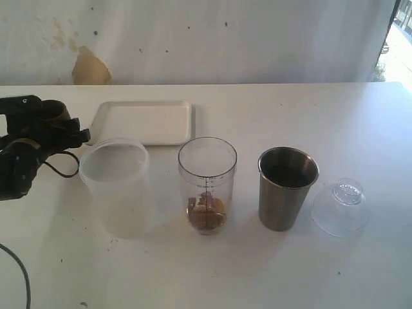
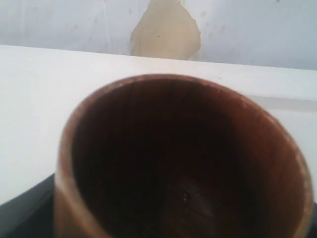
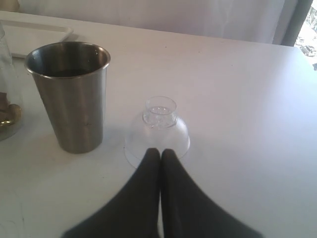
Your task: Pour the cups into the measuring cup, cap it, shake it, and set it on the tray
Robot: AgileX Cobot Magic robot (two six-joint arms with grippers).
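the wooden cup [image 2: 183, 158] blots out the left jaws grasping it; right jaws clenched empty, by a clear dome [image 3: 157, 126].

A reddish-brown wooden cup [image 2: 183, 163], a silver steel tumbler [image 1: 287, 188], a clear measuring cup [image 1: 207, 175] with black markings, a white tray [image 1: 143, 122].

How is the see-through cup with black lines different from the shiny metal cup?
The measuring cup is clear plastic; the steel tumbler is metal you cannot see through. The measuring cup has black marks up its side; the steel tumbler is plain. Brown bits show at the measuring cup's bottom; the tumbler's inside looks dark. Both stand upright, open-topped, on the white table.
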